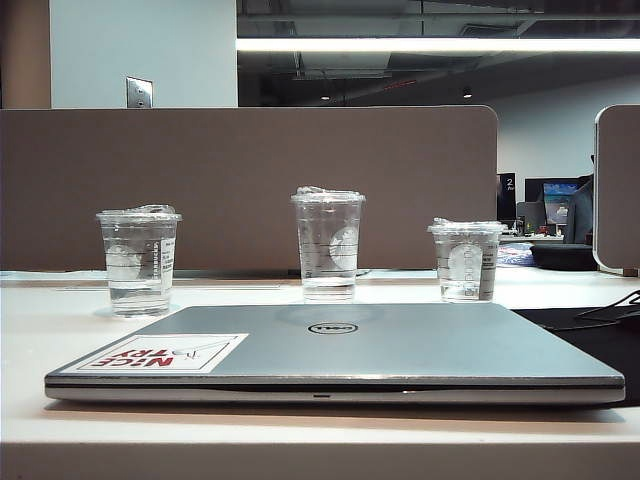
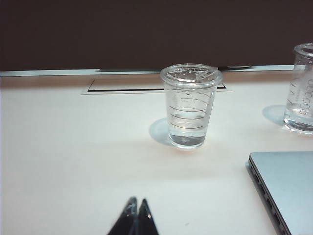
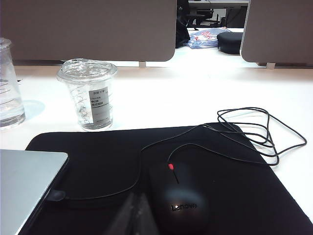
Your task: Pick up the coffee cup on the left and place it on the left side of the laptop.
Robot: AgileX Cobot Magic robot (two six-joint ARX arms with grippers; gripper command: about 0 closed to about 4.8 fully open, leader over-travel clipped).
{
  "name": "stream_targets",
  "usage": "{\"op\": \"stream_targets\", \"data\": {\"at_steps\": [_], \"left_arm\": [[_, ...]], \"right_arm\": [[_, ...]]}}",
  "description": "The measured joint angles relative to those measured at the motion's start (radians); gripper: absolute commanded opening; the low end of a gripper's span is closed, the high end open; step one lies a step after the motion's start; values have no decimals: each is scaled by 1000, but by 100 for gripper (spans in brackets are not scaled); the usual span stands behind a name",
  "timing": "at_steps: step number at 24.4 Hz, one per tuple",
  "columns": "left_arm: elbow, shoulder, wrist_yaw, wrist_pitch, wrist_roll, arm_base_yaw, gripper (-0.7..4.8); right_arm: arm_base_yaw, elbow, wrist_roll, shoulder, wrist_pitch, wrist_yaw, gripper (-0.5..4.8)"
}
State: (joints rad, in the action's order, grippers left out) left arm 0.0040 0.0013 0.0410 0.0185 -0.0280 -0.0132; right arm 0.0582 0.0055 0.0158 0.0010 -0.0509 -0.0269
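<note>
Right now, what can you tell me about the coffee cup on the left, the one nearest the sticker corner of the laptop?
The coffee cup is clear plastic with a clear, crinkly lid and a white label with small print on its side. Faint horizontal lines ring its wall, and it looks partly filled with clear liquid. It stands upright on the pale table, behind the closed silver Dell laptop's left rear corner and apart from it. Nothing touches it. The left gripper, fingers together, sits well short of the cup.
</note>
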Motion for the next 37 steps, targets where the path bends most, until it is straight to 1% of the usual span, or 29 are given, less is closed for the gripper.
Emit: {"op": "stream_targets", "data": {"at_steps": [12, 16, 17, 18, 20, 23, 25, 27, 28, 33, 37], "left_arm": [[0, 0, 0, 0, 0, 0, -5], [0, 0, 0, 0, 0, 0, -5], [0, 0, 0, 0, 0, 0, -5], [0, 0, 0, 0, 0, 0, -5], [0, 0, 0, 0, 0, 0, -5], [0, 0, 0, 0, -1, 0, -5], [0, 0, 0, 0, -1, 0, -5], [0, 0, 0, 0, -1, 0, -5], [0, 0, 0, 0, -1, 0, -5], [0, 0, 1, 0, 0, 0, -5], [0, 0, 1, 0, 0, 0, -5]], "right_arm": [[-1, 0, 0, 0, 0, 0, -4], [-48, 0, 0, 0, 0, 1, -4], [-71, 0, 0, 0, 0, 0, -4], [-124, 0, 0, 2, 0, 1, -4], [-182, 0, 0, 12, 0, 0, -4], [-294, 0, 0, 15, 0, 1, -4], [-378, 0, 0, 23, -1, 1, -4], [-518, 0, 0, 37, 0, 0, -4], [-552, 0, 0, 50, 0, 0, -4], [-655, 0, 0, 116, -1, -1, -4], [-691, 0, 0, 165, -1, 0, -4]]}}
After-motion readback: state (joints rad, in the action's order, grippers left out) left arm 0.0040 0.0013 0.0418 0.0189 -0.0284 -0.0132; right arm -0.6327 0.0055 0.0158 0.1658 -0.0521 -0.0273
